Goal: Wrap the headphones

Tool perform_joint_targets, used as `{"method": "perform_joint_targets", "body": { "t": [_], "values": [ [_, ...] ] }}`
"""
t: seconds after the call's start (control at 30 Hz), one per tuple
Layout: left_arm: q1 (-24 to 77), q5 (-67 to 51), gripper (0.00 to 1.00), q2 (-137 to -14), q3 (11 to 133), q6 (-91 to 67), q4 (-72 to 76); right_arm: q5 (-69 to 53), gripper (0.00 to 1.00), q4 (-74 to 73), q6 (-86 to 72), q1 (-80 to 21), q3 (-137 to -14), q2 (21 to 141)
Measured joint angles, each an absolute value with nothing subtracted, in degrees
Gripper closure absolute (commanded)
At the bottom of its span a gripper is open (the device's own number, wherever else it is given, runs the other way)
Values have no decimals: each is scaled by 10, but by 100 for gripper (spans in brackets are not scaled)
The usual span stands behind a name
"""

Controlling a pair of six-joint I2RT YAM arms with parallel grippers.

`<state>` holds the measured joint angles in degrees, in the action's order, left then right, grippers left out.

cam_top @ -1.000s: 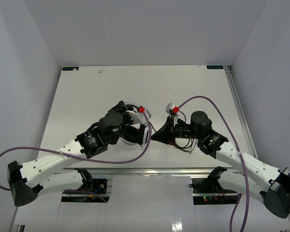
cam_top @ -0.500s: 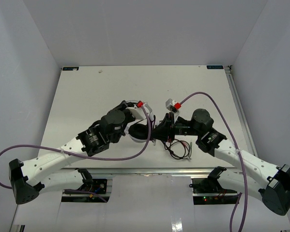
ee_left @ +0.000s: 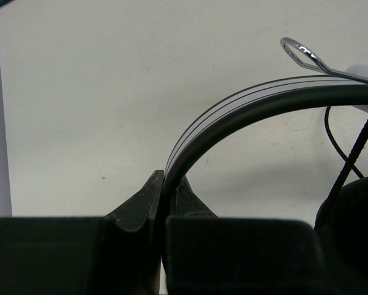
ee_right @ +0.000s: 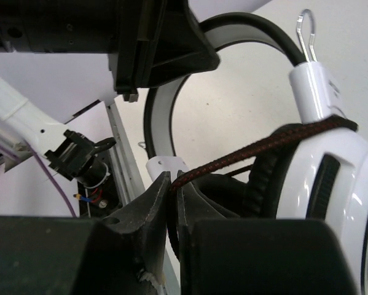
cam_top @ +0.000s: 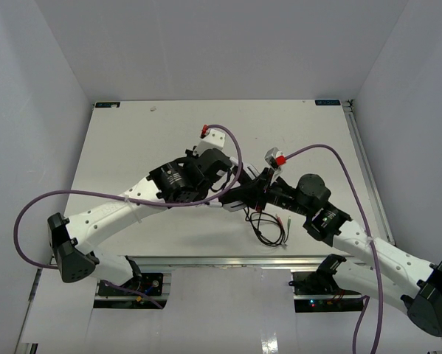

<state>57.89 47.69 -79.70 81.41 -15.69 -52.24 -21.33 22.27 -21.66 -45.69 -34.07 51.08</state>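
Left of centre in the top view, the left gripper (ee_left: 165,195) is clamped tight on the thin black headband (ee_left: 245,101) of the headphones (ee_right: 322,166). The headphones are at mid-frame between the two arms, over the table (cam_top: 132,147). Just to their right, the right gripper (ee_right: 171,187) pinches the braided cord (ee_right: 251,150). The cord's slack lies looped on the table, lower right of centre.

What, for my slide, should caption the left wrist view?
The left gripper clamps the headphones by the headband.
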Motion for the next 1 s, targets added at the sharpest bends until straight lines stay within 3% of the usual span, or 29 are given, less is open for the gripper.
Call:
{"method": "perform_joint_targets", "body": {
  "t": [0.47, 1.0],
  "values": [
    [579, 482, 100, -821, 832, -363, -644, -67, 83, 175, -178, -516, -344, 529],
    [576, 532, 100, -852, 883, -478, -691, -59, 82, 175, -153, -556, -347, 528]
  ]
}}
